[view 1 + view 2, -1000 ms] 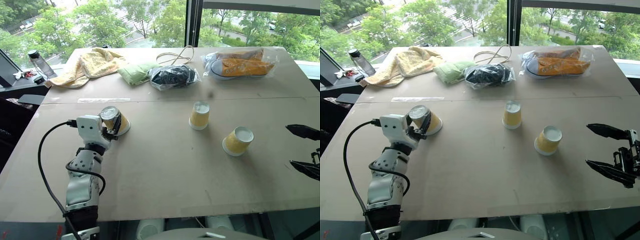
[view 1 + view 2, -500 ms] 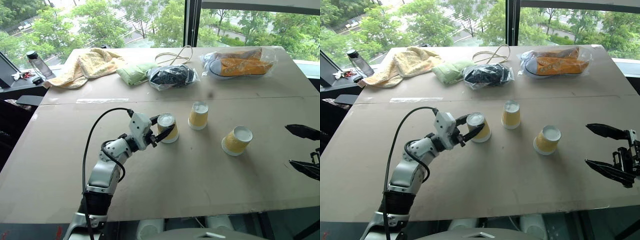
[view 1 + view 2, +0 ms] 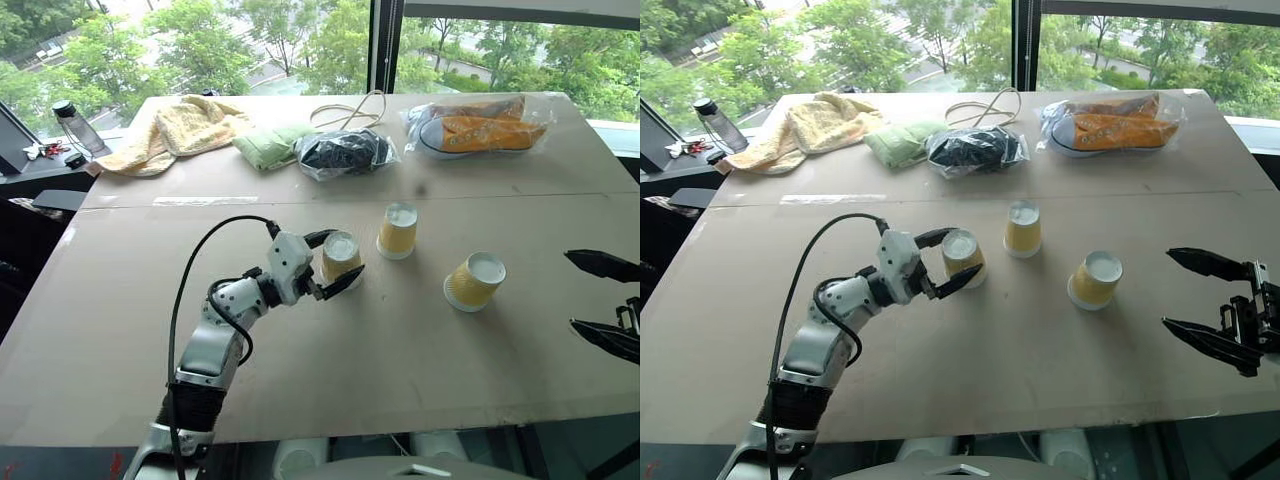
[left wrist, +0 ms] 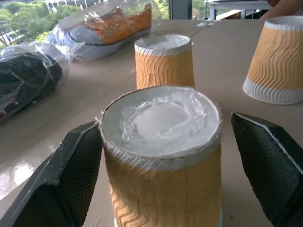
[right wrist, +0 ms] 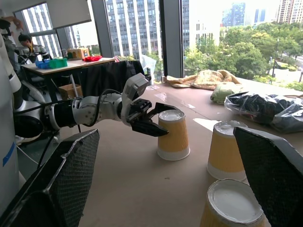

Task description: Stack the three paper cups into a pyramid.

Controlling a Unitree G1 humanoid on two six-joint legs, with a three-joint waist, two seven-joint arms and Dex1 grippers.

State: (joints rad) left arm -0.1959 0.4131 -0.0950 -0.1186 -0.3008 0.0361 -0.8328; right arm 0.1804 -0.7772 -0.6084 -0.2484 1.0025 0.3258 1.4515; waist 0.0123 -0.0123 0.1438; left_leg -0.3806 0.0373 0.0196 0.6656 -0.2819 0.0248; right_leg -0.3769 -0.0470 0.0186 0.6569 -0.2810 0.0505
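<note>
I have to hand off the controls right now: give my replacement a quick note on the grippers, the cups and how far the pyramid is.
Left gripper: open, fingers on either side of a yellow-orange paper cup with a white base, which stands upside down on the brown table.
Right gripper: open, empty, at the table's right edge.
Middle cup stands upside down close beside the first; right cup sits apart.
Done: two cups set near each other as a base.
Left: place the third cup on top.
</note>
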